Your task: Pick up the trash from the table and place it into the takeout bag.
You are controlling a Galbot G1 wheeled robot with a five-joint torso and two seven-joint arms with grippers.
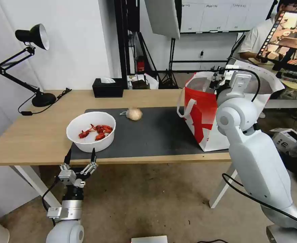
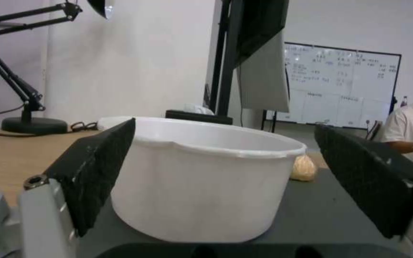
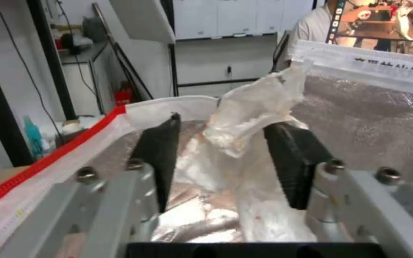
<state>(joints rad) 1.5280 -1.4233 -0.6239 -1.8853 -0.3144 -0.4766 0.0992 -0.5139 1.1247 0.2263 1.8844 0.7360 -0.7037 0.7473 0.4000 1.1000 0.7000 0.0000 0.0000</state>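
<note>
A white round bowl (image 1: 91, 132) of red crayfish shells stands at the near left corner of the dark mat (image 1: 155, 135) on the table (image 1: 37, 135). My left gripper (image 1: 80, 156) is open at the table's front edge, just before the bowl (image 2: 201, 186), with a finger (image 2: 96, 168) showing at each side of it. A beige wrapped ball (image 1: 134, 114) lies farther back on the mat, seen past the bowl as a beige ball (image 2: 303, 168). My right gripper (image 1: 217, 78) is over the mouth of the takeout bag (image 1: 202, 114). It is open (image 3: 225, 143), with a crumpled white napkin (image 3: 249, 114) between its fingers above the foil lining (image 3: 369, 122).
A black tissue box (image 1: 108, 87) sits at the table's back edge. A black desk lamp (image 1: 33, 37) stands at the far left, its cable trailing over the wood. Behind the bag, at the back right, is a monitor (image 1: 290, 37).
</note>
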